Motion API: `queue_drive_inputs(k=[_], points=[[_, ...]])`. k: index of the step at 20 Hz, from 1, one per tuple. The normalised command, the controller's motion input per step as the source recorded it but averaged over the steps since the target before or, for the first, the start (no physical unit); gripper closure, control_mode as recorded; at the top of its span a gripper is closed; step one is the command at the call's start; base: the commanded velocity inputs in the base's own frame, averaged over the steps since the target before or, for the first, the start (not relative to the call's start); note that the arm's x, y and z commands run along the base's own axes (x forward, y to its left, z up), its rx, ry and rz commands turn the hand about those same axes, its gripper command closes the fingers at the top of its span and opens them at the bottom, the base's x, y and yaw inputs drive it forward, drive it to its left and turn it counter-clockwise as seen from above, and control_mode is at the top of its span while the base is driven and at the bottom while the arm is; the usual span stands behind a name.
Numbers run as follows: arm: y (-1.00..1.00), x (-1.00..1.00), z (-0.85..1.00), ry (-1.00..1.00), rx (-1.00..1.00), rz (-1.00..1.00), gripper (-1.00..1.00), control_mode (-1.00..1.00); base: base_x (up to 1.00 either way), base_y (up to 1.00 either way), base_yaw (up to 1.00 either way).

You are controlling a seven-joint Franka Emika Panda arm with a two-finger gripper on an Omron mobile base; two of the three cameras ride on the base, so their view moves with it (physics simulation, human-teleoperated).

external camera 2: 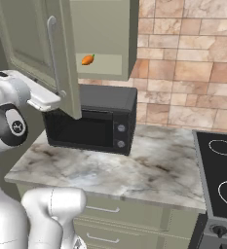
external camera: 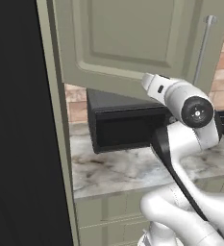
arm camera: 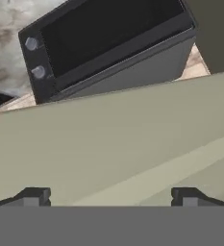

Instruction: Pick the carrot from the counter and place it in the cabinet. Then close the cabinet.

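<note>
Right against your gripper — cabinet door [external camera 2: 37, 44]: you have the sage-green panel swung out, its face just ahead of the fingertips in the hand view; the hand sits at the door's lower edge in the right base view.
Beyond and above your gripper — cabinet [external camera 2: 107, 34]: open, its inner floor showing past the door's free edge.
Below your gripper — microwave [external camera 2: 93, 121]: black, standing on the counter under the cabinet; keep your hand off its top as you push.
Under all of that — counter [external camera 2: 134, 170]: marbled slab, no carrot on it that you can see.
Beside the door's free edge — handle [external camera 2: 54, 53]: long pale bar, above your hand.
At the door — gripper [arm camera: 111, 196]: fingers spread wide, holding nothing.
Past the door, inside the cabinet — carrot [external camera 2: 87, 59]: lying on the cabinet floor, well apart from your gripper.
Step in hand: you look finished with placing; closing the cabinet is what remains.
Next move: press the door's face and sweep it towards the cabinet front, following its arc about the hinge so the fingers don't slip off the lower edge.
</note>
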Motion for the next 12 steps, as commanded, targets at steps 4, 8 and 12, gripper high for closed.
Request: queue_drive_inputs(k=[4,8,12], points=[[-0.22,0.77,-0.02,0.0,-0.13,-0.01,-1.0,-1.0,0.0,0.0,0.0],[-0.13,0.87,-0.07,0.01,-0.13,0.0,-1.0,-1.0,0.0,0.0,0.0],[-0.03,1.0,-0.07,0.07,-0.12,0.0,-1.0,-1.0,0.0,0.0,0.0]])
